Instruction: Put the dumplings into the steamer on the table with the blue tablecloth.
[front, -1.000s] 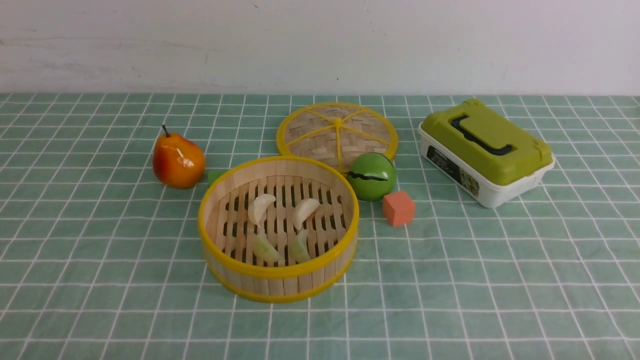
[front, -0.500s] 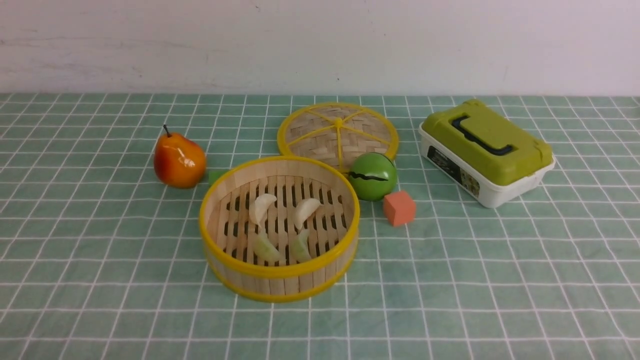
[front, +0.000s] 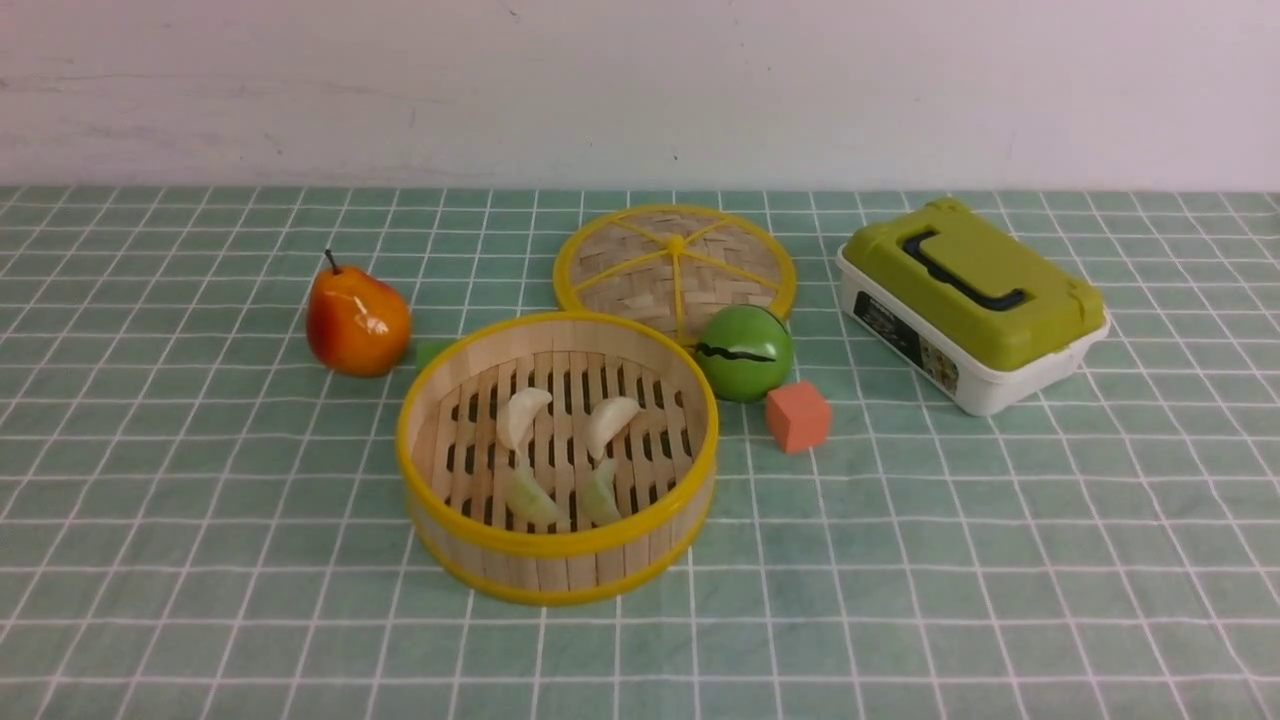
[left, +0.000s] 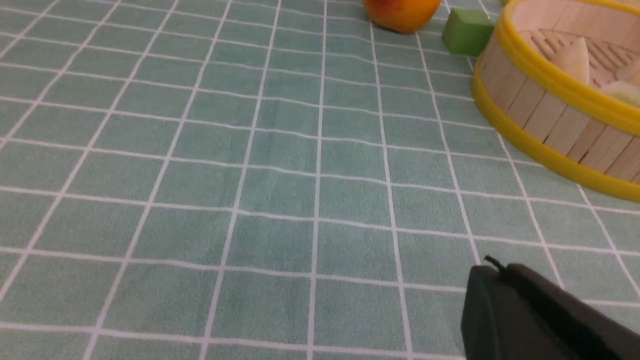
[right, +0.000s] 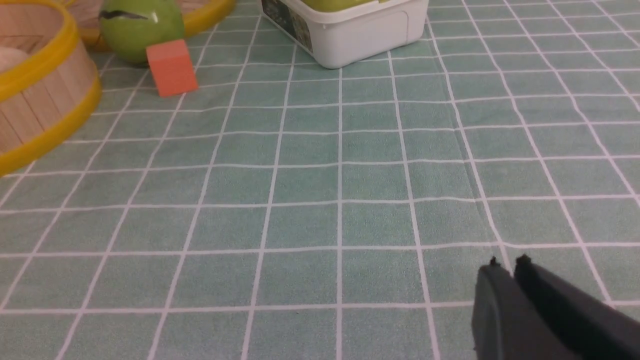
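Note:
The steamer (front: 557, 560) stands mid-table on the blue tablecloth (front: 200, 500). Inside it lie two white dumplings (front: 521, 415) (front: 609, 423) and two yellow-green dumplings (front: 530, 497) (front: 601, 495). Neither arm shows in the front view. In the left wrist view my left gripper (left: 492, 270) is shut and empty, low over bare cloth, apart from the steamer (left: 545, 100). In the right wrist view my right gripper (right: 507, 265) is shut and empty over bare cloth, well away from the steamer (right: 45, 95).
The woven lid (front: 675, 262) lies flat behind the steamer. A green ball (front: 745, 352) and an orange cube (front: 797, 416) sit to its right. An orange-red pear (front: 356, 320) and a small green block (front: 430, 352) are to its left. A green-lidded white box (front: 970, 305) stands at right.

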